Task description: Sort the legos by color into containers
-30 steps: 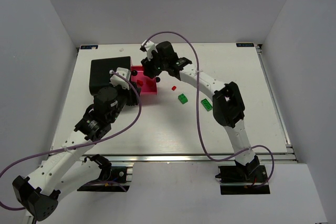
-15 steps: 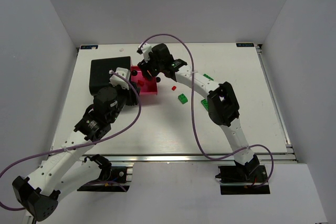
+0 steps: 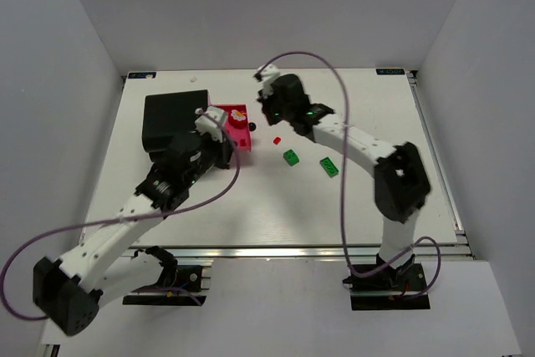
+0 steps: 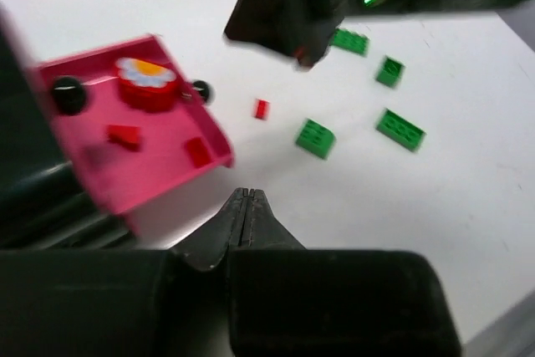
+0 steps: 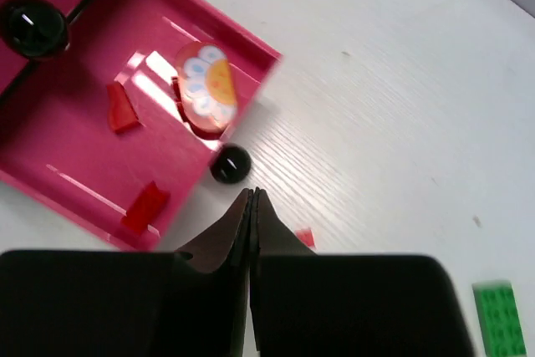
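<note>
Both the left gripper (image 4: 247,205) and right gripper (image 5: 252,201) are clenched on nothing, near the pink box (image 3: 241,138). Red legos (image 5: 122,111) lie inside it (one red lego (image 3: 277,140) just outside); green legos (image 3: 291,156) sit beyond.

The left arm (image 3: 117,227) runs from its base at the near left corner diagonally forward and to the right, its wrist bent over at the far end. The left pincer (image 4: 247,200) is closed, both fingers pressed tip to tip with nothing between them. The right arm (image 3: 355,138) rises from its base, folds at a dark elbow and reaches leftward and away. The right pincer (image 5: 252,200) is likewise closed and empty, pointing more leftward than down.
</note>
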Available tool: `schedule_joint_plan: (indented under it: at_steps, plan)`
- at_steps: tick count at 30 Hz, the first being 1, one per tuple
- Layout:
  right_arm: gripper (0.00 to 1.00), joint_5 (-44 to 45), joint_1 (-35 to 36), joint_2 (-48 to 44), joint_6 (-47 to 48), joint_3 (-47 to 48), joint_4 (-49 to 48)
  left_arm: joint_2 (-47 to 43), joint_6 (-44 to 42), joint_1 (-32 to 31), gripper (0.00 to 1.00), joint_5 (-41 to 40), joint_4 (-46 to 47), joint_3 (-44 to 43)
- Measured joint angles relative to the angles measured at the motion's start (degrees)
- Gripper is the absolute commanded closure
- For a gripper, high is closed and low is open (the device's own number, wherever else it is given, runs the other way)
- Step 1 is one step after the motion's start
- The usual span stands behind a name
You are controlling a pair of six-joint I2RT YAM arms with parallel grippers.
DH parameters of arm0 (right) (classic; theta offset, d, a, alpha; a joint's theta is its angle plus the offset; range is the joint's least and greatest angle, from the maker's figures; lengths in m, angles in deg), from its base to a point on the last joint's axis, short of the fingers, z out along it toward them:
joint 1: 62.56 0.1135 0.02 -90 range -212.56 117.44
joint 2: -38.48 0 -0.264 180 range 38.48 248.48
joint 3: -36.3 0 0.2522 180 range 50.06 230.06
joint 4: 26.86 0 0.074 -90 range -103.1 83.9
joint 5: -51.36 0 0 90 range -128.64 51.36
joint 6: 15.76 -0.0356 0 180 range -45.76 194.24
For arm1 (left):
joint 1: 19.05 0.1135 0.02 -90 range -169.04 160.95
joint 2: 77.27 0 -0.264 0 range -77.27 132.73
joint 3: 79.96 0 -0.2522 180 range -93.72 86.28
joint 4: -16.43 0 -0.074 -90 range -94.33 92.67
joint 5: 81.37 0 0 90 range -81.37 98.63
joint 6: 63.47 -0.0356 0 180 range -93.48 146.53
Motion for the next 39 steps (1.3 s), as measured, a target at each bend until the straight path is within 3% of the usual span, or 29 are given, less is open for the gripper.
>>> schedule_joint_plan:
  at_steps: [1,3,5,6,7,9,10,11,13,14,17,22,26,39]
  plan:
    - [1.0,0.44,-1.18,-4.48,-1.44,-4.68,-1.2,2.58,0.46,-0.02,0.92,2.36,0.74,-0.61]
    - [0.96,-1.62,-4.79,-12.98,-4.59,-12.07,-2.6,8.85,1.73,-0.09,0.77,6.32,1.49,-2.34]
    - [0.74,-5.11,-9.77,-18.49,-8.22,-15.1,-2.45,16.24,3.37,-0.55,0.59,9.35,1.44,-5.62]
    - [0.49,-7.02,-12.24,-20.06,-9.66,-15.89,-2.21,20.0,4.0,-0.74,0.38,10.23,1.07,-7.74]
    - [0.37,-9.7,-15.13,-21.51,-11.04,-17.05,-2.1,24.13,4.63,-1.16,0.3,11.06,0.39,-10.71]
    - [0.14,-17.03,-20.59,-23.65,-12.41,-20.15,-1.05,31.67,6.08,-2.14,0.26,11.06,-1.27,-17.2]
    - [0.11,-21.11,-22.8,-24.24,-12.41,-21.57,0.24,35.39,6.6,-2.71,0.26,10.8,-3.28,-21.03]
    - [0.11,-25.14,-24.65,-24.52,-11.91,-22.71,1.44,38.82,6.95,-3.23,0.25,9.92,-5.35,-25.05]
    - [0.32,-34.12,-28.74,-25.44,-10.6,-25.75,4.13,46.38,7.28,-4.22,0.25,7.56,-8.5,-33.94]
    - [0.54,-37.7,-30.38,-26.51,-10.01,-28.0,4.44,49.94,7.39,-4.57,0.25,6.16,-10.05,-38.16]
    - [1.0,-46.42,-35.74,-33.48,-8.79,-36.96,4.48,58.27,7.23,-5.18,0.27,2.23,-13.68,-46.82]
    - [1.0,-53.37,-41.7,-41.13,-5.46,-38.16,5.18,68.24,6.54,-5.18,0.36,-3.87,-19.17,-54.99]
    - [0.97,-57.48,-43.54,-41.66,-3.32,-38.14,4.61,74.01,5.99,-5.01,0.42,-7.41,-22.51,-59.52]
    - [0.88,-59.43,-45.24,-37.22,2.23,-38.07,7.19,78.86,4.37,-4.96,0.42,-11.08,-26.47,-63.06]
